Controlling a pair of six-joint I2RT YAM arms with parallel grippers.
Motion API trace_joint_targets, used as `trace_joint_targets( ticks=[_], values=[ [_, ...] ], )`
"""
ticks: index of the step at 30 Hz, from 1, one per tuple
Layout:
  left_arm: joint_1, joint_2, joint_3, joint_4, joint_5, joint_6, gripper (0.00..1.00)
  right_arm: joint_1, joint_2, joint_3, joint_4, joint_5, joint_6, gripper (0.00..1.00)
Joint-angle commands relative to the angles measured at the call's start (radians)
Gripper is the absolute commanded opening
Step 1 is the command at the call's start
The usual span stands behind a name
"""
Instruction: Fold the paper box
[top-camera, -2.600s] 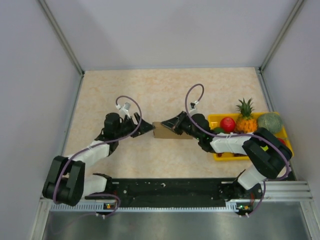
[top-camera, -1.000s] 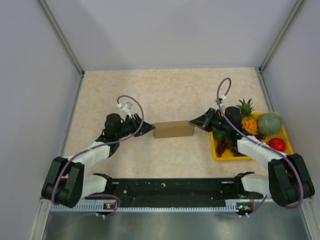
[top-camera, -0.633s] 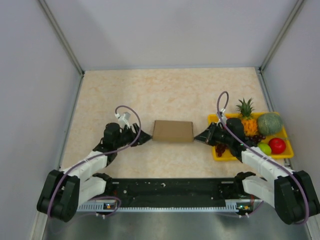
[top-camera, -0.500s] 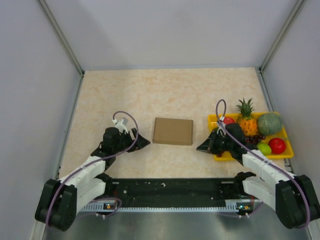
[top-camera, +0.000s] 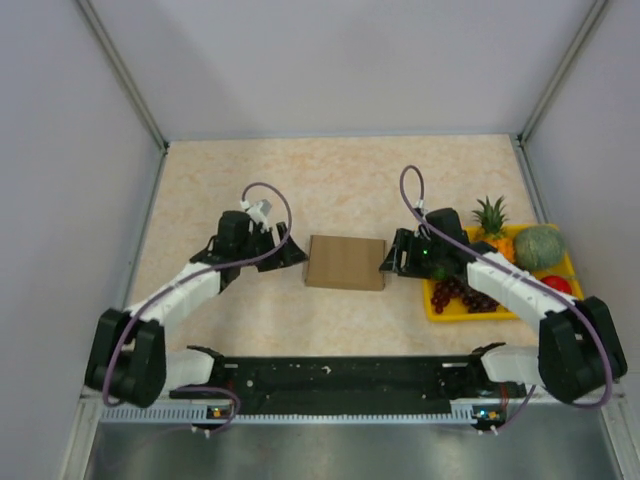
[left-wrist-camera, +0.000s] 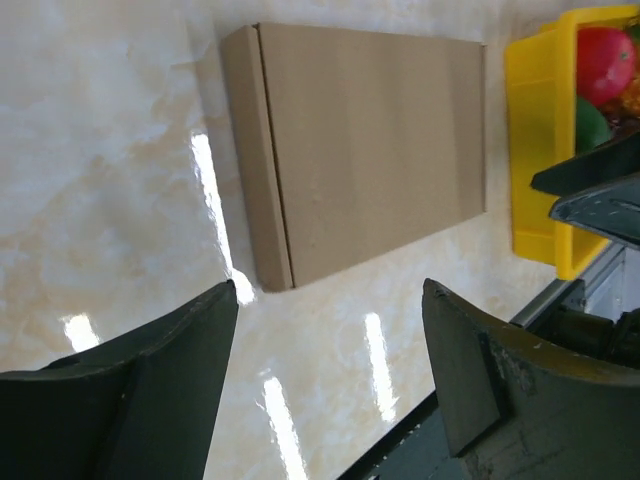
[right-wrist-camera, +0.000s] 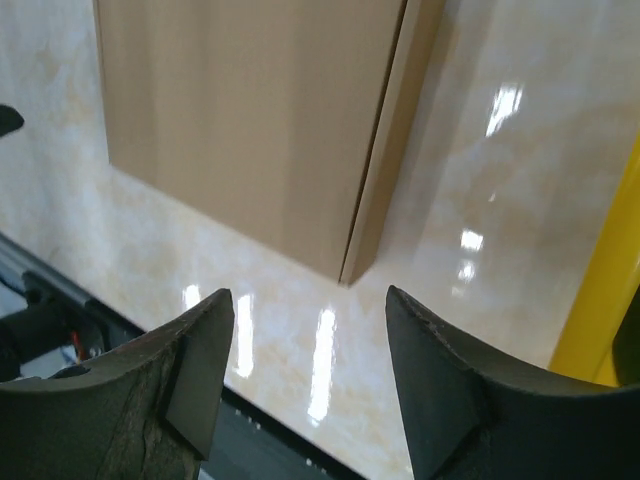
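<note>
Hiding: right arm (top-camera: 500, 284) covers part of the yellow tray (top-camera: 445, 314).
Paper box (top-camera: 346, 262): closed, flat on table (top-camera: 330, 180) between grippers.
Left gripper (top-camera: 292, 253): jaws apart, empty, by box's left edge.
Right gripper (top-camera: 389, 262): apart, empty, by right edge.
Change: right gripper moved to the right.

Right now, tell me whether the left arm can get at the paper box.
Probably yes: the left pincer stands open just beside the paper box, at its left edge, and nothing shows between them.
</note>
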Motion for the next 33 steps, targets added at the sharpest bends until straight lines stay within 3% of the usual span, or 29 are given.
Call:
trace_joint_targets(
  ticks=[1, 10, 19, 26, 33],
  values=[
    [0.0, 0.278, 0.182, -0.087, 0.046, 0.115, 0.78, 0.008, 0.174, 0.17, 0.001, 0.12, -0.08, 0.62],
    [-0.087, 0.567, 0.35, -0.064, -0.041, 0.136, 0.68, 0.068, 0.426, 0.315, 0.042, 0.195, -0.07, 0.49],
    [-0.097, 0.676, 0.431, 0.013, -0.06, 0.06, 0.36, 0.076, 0.523, 0.385, 0.094, 0.277, -0.052, 0.31],
    [-0.092, 0.842, 0.692, 0.047, -0.054, 0.007, 0.35, 0.044, 0.719, 0.673, 0.09, 0.312, -0.122, 0.29],
    [-0.043, 1.164, 1.162, 0.019, 0.009, -0.06, 0.36, -0.042, 0.961, 1.011, 0.082, 0.261, -0.156, 0.29]
  ],
)
